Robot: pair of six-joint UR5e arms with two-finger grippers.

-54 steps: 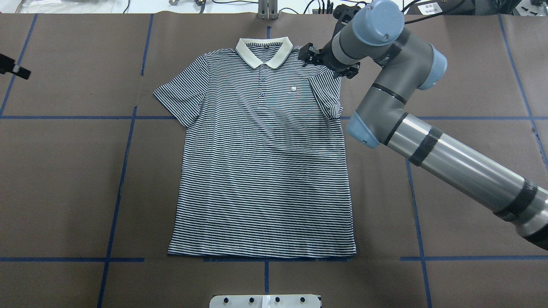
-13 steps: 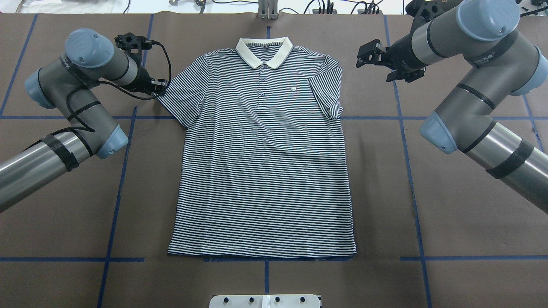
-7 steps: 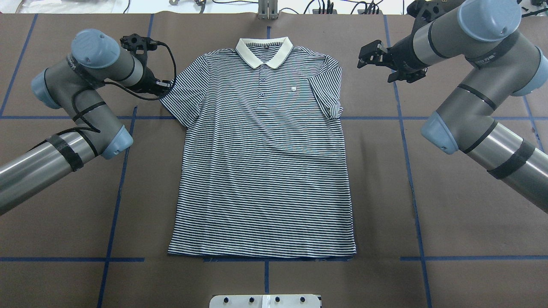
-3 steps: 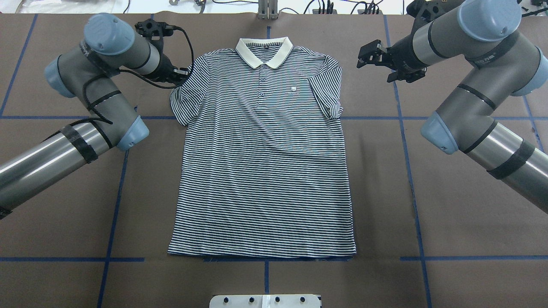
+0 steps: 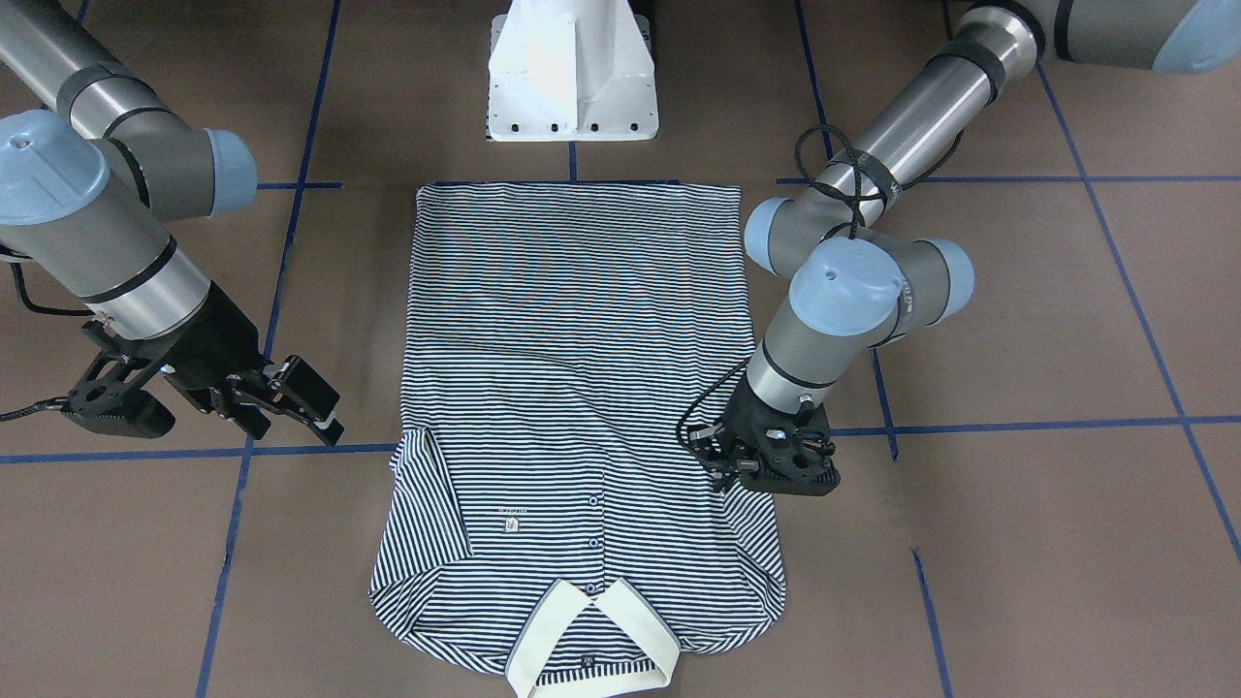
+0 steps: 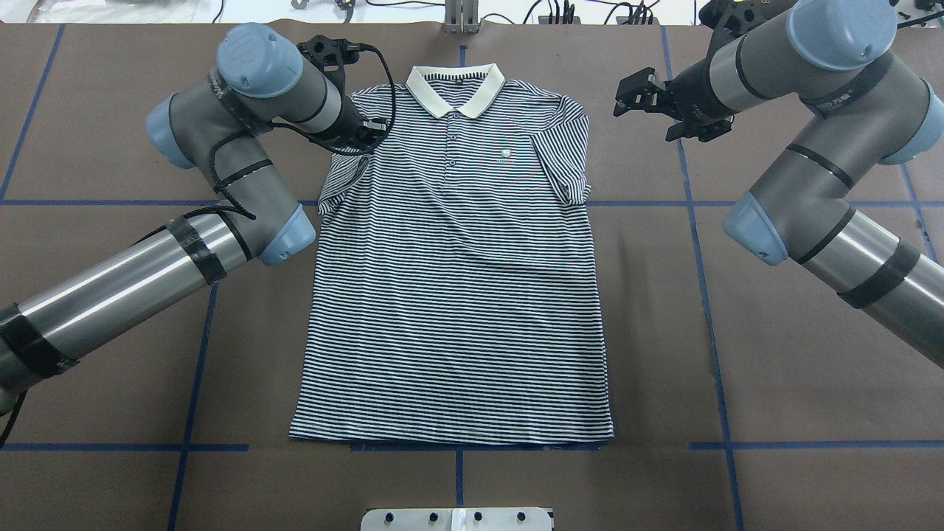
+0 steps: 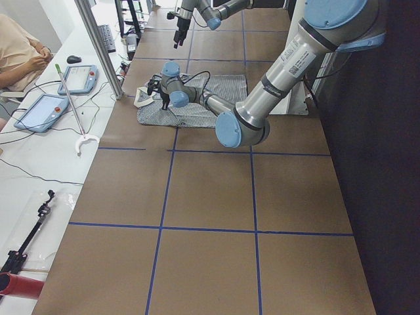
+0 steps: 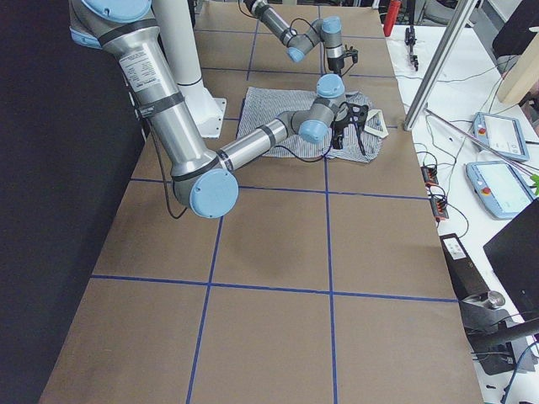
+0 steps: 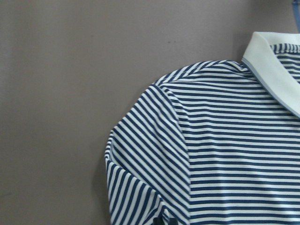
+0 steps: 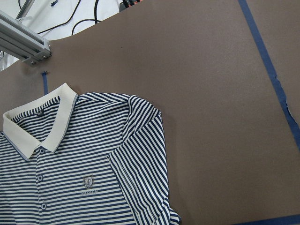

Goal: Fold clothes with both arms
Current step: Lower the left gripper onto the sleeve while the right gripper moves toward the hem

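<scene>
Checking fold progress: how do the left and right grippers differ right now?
The left gripper is shut on the polo shirt at one sleeve; the right gripper is open and holds nothing. The left gripper touches the shirt; the right gripper hangs apart from it, over the table. Both are black two-finger grippers.

A striped polo shirt (image 10: 93,197) lies flat on a brown table cover (image 10: 215,117), its cream collar (image 10: 42,124) at left, its sleeve (image 10: 147,154) close along the body, and a blue tape line (image 10: 267,61) at right.
</scene>
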